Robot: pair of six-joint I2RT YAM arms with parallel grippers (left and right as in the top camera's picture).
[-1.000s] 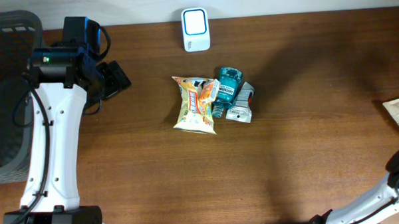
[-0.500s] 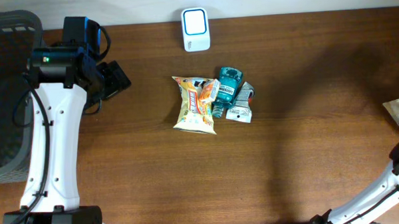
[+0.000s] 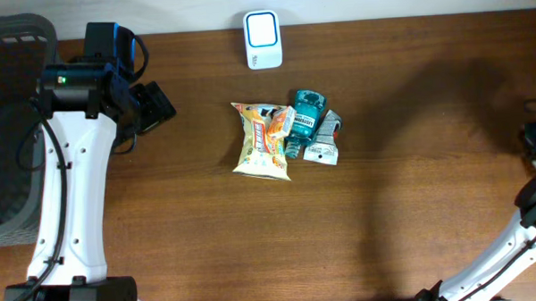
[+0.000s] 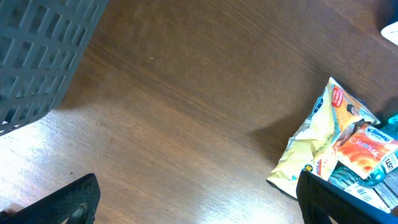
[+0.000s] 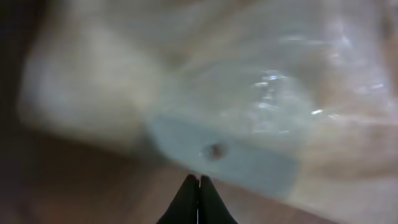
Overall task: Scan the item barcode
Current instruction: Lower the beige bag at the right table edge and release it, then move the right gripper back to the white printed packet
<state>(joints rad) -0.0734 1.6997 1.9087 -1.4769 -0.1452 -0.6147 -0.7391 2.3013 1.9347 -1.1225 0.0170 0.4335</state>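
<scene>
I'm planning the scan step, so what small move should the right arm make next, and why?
Probably open the jaws and take hold of the packet. The right gripper has its jaws shut at the edge of a blurred clear packet, not yet holding it, and the scanner lies far across the table.

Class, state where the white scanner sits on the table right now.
In the overhead view, the scanner sits at the table's far edge, near the middle, just beyond the snack bag and teal bottle.
</scene>
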